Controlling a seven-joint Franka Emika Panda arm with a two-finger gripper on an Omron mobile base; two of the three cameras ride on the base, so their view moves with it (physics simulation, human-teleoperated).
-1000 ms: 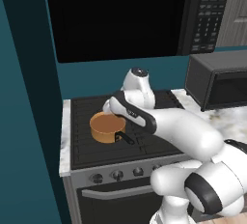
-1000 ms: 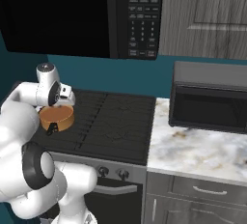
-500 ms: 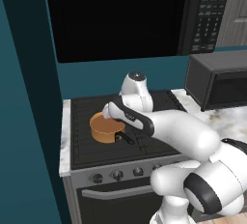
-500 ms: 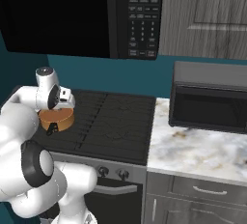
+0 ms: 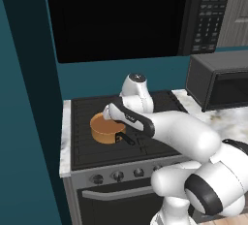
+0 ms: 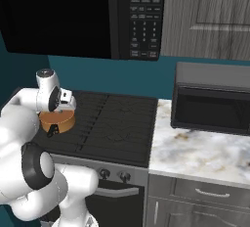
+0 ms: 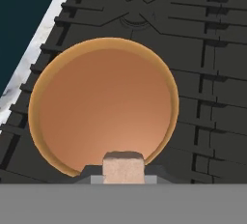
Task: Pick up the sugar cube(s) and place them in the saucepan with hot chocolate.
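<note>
While gripped, sugar cube (image 7: 123, 167) hangs over saucepan (image 7: 102, 105) — jaws closed.

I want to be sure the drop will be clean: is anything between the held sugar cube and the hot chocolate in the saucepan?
Nothing visible. The pale beige sugar cube sits pinched in the gripper at the near rim of the round orange-copper saucepan, whose brown liquid surface lies open and uncovered on the black stovetop.

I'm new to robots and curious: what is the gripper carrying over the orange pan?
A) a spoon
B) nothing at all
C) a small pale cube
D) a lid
C: in the hand view a small pale sugar cube sits pinched in the shut gripper, right over the near rim of the saucepan with its brown liquid, on the stove.
</note>
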